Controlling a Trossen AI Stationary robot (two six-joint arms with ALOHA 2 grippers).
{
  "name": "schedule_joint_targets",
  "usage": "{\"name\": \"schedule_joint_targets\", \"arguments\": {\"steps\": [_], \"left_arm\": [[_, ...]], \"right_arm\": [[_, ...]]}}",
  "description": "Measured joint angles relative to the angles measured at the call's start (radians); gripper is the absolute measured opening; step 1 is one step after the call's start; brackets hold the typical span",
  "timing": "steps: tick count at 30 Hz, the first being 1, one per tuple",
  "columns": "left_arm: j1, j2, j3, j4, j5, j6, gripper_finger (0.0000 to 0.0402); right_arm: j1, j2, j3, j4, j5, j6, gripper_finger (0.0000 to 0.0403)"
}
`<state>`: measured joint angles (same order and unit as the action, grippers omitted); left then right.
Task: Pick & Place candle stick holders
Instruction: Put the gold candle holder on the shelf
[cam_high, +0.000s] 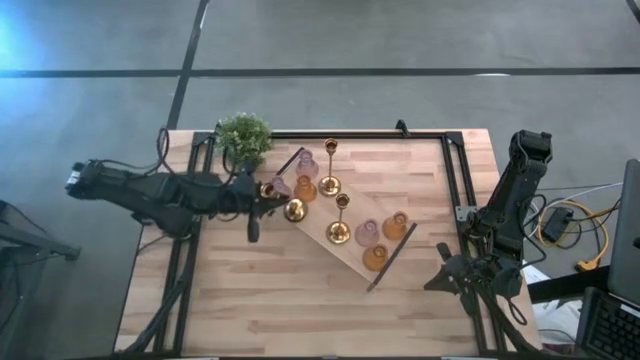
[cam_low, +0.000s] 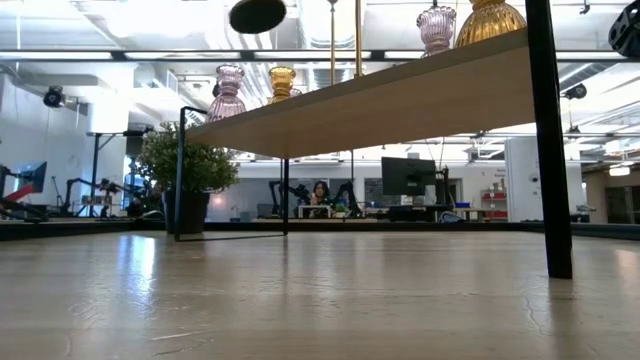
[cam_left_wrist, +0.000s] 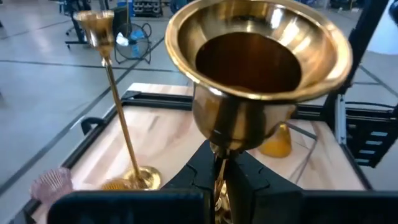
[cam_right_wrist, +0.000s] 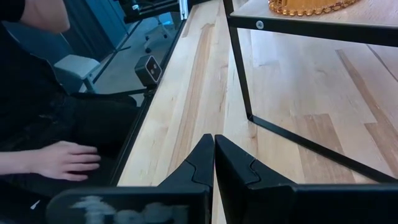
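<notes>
My left gripper reaches in from the table's left and is shut on a shiny gold candle holder. Its wide cup fills the left wrist view. Its round base hangs beside the tray's left long edge, and shows dark from below in the low view. Two more gold holders and several amber and pink glass ones stand on the raised light-wood tray. My right gripper is shut and empty at the table's right edge. My left gripper pinches the gold holder's thin stem between its two fingers, just under the cup. The fingers come about level from the table's left, across the stem. The holder is lifted clear and tilted, cup toward the arm, base out toward the tray.
A green potted plant stands at the far left, close to my left arm. The tray stands on thin black legs above the tabletop. A black frame runs round the table. A person's hand shows beyond the table's edge near my right gripper.
</notes>
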<state>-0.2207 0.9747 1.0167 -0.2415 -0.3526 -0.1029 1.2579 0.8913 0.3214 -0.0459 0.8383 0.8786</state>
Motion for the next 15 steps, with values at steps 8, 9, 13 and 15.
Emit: {"name": "schedule_joint_targets", "arguments": {"steps": [8, 9, 13, 15], "left_arm": [[0.110, 0.113, 0.161, -0.096, 0.110, 0.072, 0.0018], [0.124, 0.127, 0.177, -0.102, 0.134, 0.079, 0.0018], [0.177, 0.174, 0.214, -0.106, 0.229, 0.109, 0.0018], [0.203, 0.192, 0.223, -0.105, 0.277, 0.116, 0.0018]], "right_arm": [[0.000, 0.000, 0.000, 0.000, 0.000, 0.000, 0.0008], [0.000, 0.000, 0.000, 0.000, 0.000, 0.000, 0.0008], [0.000, 0.000, 0.000, 0.000, 0.000, 0.000, 0.0008], [0.000, 0.000, 0.000, 0.000, 0.000, 0.000, 0.0008]]}}
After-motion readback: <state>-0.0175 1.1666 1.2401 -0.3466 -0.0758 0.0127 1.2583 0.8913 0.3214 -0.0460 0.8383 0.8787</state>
